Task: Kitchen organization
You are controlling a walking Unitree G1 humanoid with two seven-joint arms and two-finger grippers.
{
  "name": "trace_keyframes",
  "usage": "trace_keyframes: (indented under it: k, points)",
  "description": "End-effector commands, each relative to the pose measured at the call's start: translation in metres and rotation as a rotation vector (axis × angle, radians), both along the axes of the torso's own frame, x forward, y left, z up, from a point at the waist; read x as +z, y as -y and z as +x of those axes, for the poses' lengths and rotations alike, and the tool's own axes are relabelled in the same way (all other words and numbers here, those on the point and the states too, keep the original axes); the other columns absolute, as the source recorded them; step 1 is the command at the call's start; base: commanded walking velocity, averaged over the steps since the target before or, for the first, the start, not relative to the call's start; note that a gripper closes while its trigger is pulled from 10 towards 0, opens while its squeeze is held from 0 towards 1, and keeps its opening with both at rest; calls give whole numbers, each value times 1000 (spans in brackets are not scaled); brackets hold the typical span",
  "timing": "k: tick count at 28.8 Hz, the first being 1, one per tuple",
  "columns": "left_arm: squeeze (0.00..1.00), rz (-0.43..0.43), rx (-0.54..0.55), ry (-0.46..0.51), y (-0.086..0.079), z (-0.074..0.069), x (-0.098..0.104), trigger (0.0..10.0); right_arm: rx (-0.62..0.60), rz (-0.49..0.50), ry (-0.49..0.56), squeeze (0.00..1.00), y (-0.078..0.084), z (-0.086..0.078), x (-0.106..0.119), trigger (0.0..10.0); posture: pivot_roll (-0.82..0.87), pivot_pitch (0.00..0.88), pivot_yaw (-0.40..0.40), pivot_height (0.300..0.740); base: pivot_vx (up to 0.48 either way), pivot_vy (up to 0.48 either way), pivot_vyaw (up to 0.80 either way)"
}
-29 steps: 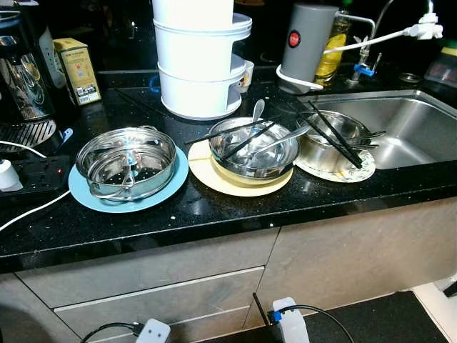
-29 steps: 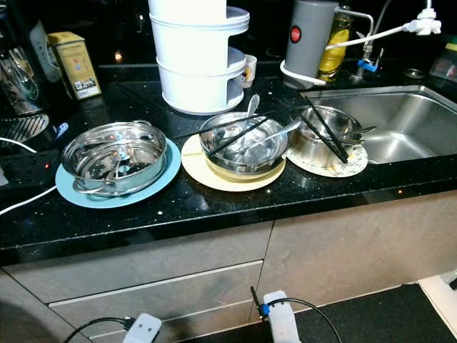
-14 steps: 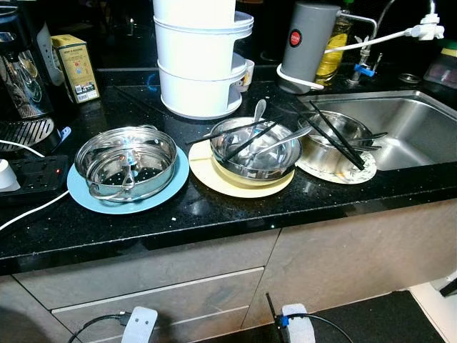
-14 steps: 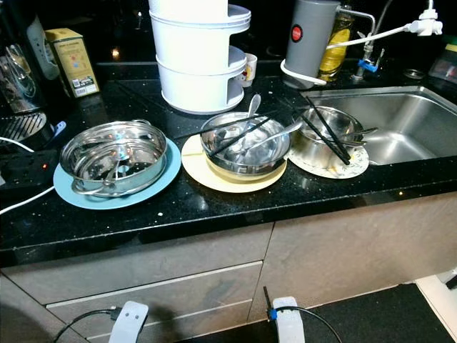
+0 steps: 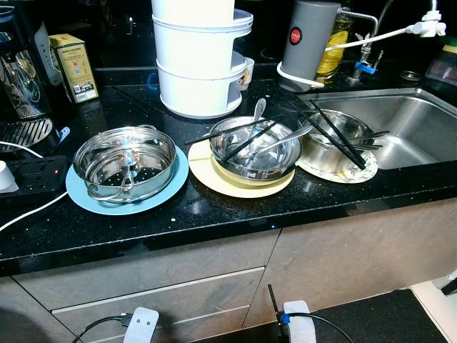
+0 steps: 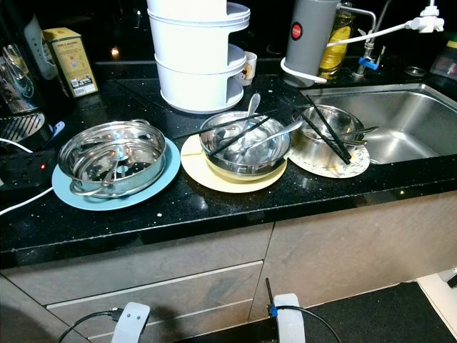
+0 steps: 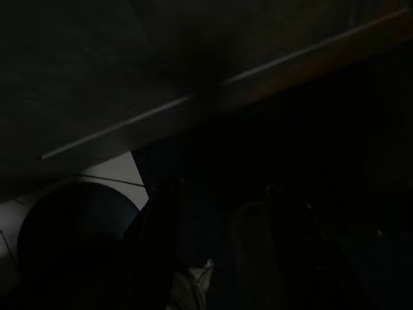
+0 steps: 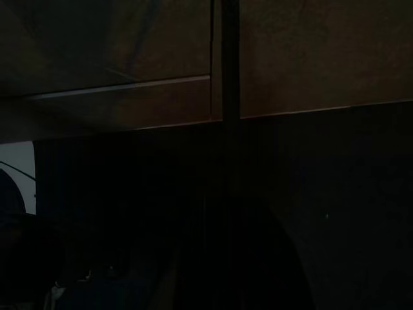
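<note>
- Nothing on the counter [image 5: 214, 214] has moved since the earlier frames; only the whole head view has drifted slightly, and the two white devices low in the picture sit a little differently.
- Left eye view: steel steamer pot [image 5: 126, 163] on a blue plate [image 5: 86, 202], at the robot's left. Steel bowl [image 5: 255, 148] on a yellow plate [image 5: 235, 186] at centre, with black chopsticks [image 5: 246, 139] and a spoon [image 5: 257, 111] across it. A second steel bowl [image 5: 335, 139] on a patterned plate [image 5: 355, 174], just beside the sink [image 5: 414, 128].
- Behind these: white tiered container [image 5: 202, 57], grey kettle [image 5: 307, 43], yellow tin [image 5: 75, 68].
- Right eye view: same layout (no differences to record).
- Left wrist view: very dark; left claw [image 7: 222, 258] seen as faint finger outlines, opening cannot be told, nothing visibly held.
- Right wrist view: very dark; cabinet fronts [image 8: 129, 58] faintly seen; right claw's state cannot be told.
</note>
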State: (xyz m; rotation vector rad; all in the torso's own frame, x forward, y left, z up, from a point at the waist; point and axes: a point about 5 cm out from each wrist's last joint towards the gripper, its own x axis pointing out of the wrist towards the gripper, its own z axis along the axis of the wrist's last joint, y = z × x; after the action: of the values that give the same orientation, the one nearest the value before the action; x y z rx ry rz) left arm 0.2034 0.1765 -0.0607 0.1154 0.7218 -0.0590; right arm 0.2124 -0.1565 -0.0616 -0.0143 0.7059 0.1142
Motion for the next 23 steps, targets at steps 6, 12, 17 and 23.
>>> trace_keyframes:
  k: [6, 12, 17, 23]
  points:
    - [0, -34, -8, -41, 5, -8, -8, 10000, 16, 20, -20, 0, -2, -7, -5, 10000, -52, 125, -45, 740, 0, 0, 0]
    - [0, -49, -7, -40, 9, -8, -9, 10000, 24, 16, -19, 0, 0, -7, -5, 10000, -56, 119, -46, 740, 0, 0, 0]
    - [20, -60, -2, -41, 10, -8, -9, 10000, 31, 18, -16, 0, 1, -8, -5, 10000, -62, 115, -46, 740, 0, 0, 0]
    - [20, -90, 10, -37, 12, -9, -10, 10000, 43, 13, -18, 0, 2, -8, -5, 10000, -69, 114, -47, 740, 0, 0, 0]
